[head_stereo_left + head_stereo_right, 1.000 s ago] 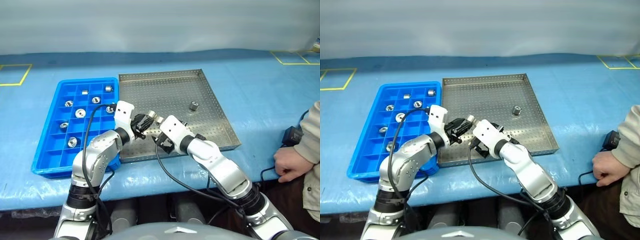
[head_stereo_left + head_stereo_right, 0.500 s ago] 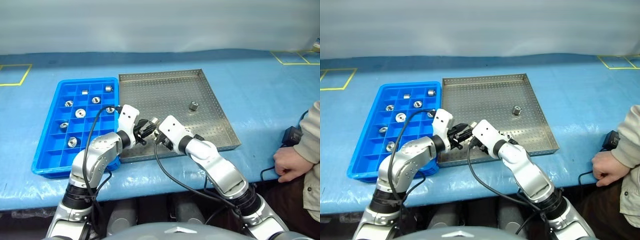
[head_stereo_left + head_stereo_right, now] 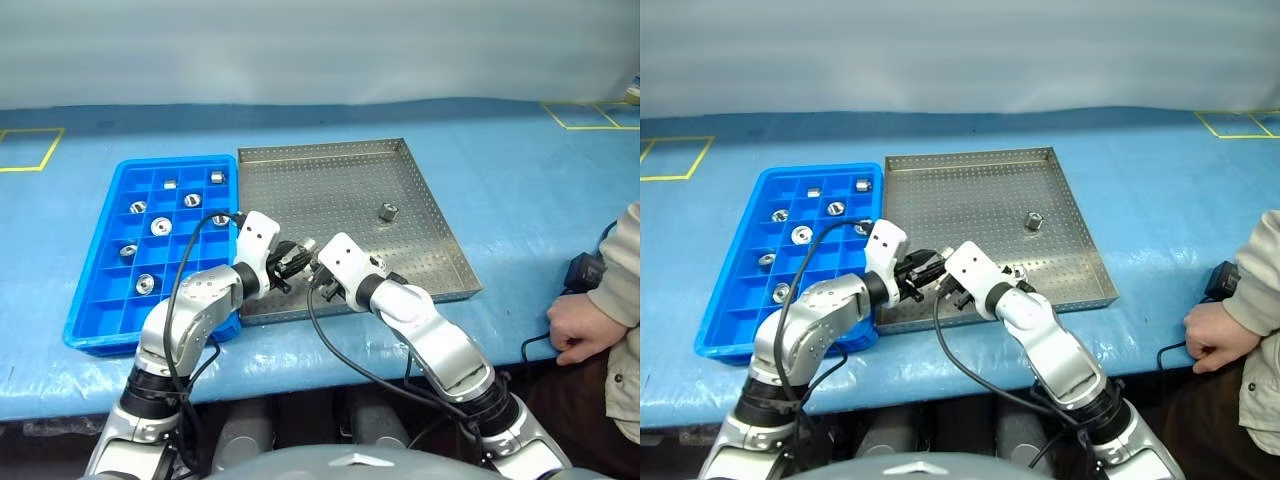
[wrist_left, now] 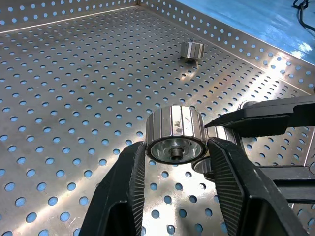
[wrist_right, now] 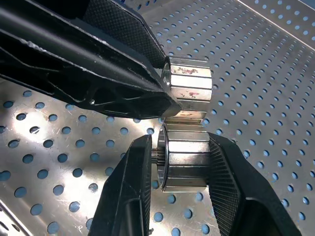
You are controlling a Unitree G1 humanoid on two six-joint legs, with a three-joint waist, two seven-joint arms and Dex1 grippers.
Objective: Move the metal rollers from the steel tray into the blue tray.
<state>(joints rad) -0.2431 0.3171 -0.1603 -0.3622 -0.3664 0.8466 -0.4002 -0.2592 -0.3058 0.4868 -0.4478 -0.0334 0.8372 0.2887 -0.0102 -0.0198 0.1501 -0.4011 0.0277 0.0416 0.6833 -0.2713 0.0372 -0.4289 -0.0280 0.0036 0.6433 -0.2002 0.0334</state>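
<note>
Both grippers meet low over the front left part of the steel tray. My left gripper is shut on a ribbed metal roller. Right beside it, my right gripper is shut on a second roller, which touches the first. A third roller stands loose on the tray's perforated floor, further back and to the right. The blue tray lies along the steel tray's left side, with several rollers in its compartments.
A person's hand rests on the blue table cover at the right edge, near a black box with a cable. Yellow tape marks lie at the far corners of the table.
My right gripper has gone from open to shut on the roller next to the left gripper. Both hands have moved only a little.
</note>
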